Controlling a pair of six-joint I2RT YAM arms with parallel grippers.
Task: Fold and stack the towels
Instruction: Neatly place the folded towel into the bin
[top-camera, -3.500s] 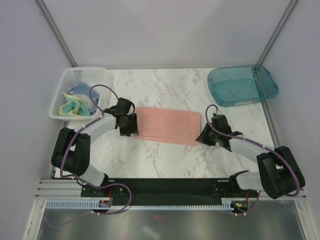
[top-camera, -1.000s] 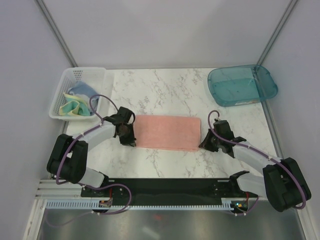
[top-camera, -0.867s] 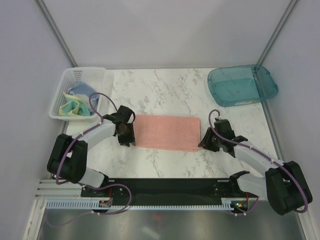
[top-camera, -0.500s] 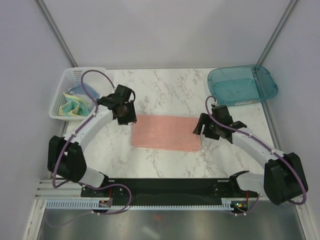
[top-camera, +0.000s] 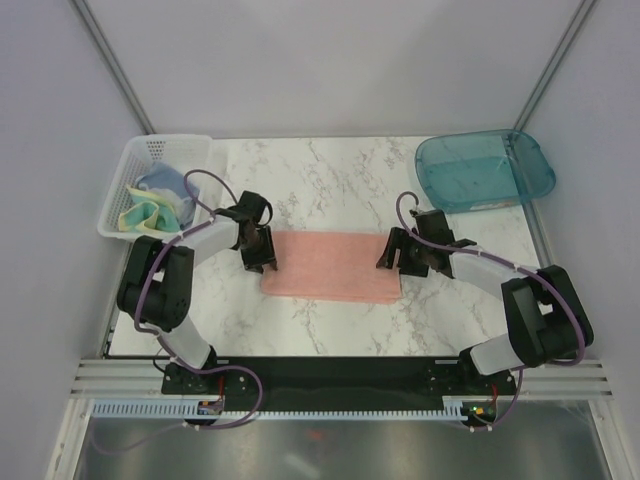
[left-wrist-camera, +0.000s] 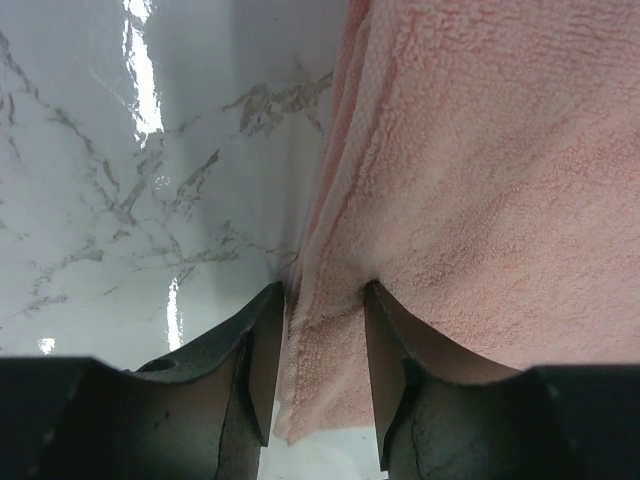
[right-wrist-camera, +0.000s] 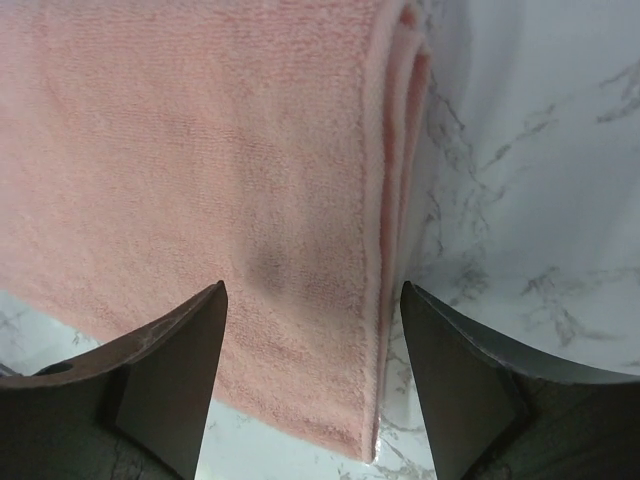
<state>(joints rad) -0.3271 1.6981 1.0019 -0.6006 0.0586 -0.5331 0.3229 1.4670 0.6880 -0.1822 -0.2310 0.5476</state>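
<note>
Folded salmon-pink terry towel (top-camera: 330, 268) lies flat on the white marble-look surface (top-camera: 330, 180), stretched btw my two hands. My left hand (top-camera: 262, 256) is low at one short end. Its fingers (left-wrist-camera: 252, 360) are part-spread and straddle the towel's edge, one tip over bare surface just beside the hem, the other over the pile. Nothing's pinched or lifted. My right hand (top-camera: 392, 256) is at the opp. end, fingers (right-wrist-camera: 170, 365) spread wide. The stacked layers of the towel's end show btw them, closer to one finger; the towel lies under the hand, not gripped. Beyond my left hand & off to its outer side, a white plastic mesh basket (top-camera: 128, 160) holds a crumpled pale-yellow cloth (top-camera: 140, 212) and a grey-blue cloth (top-camera: 160, 183), touching each other. Beyond my right hand, well apart, a clear teal plastic tray (top-camera: 530, 165) sits at the far corner of the surface.
</note>
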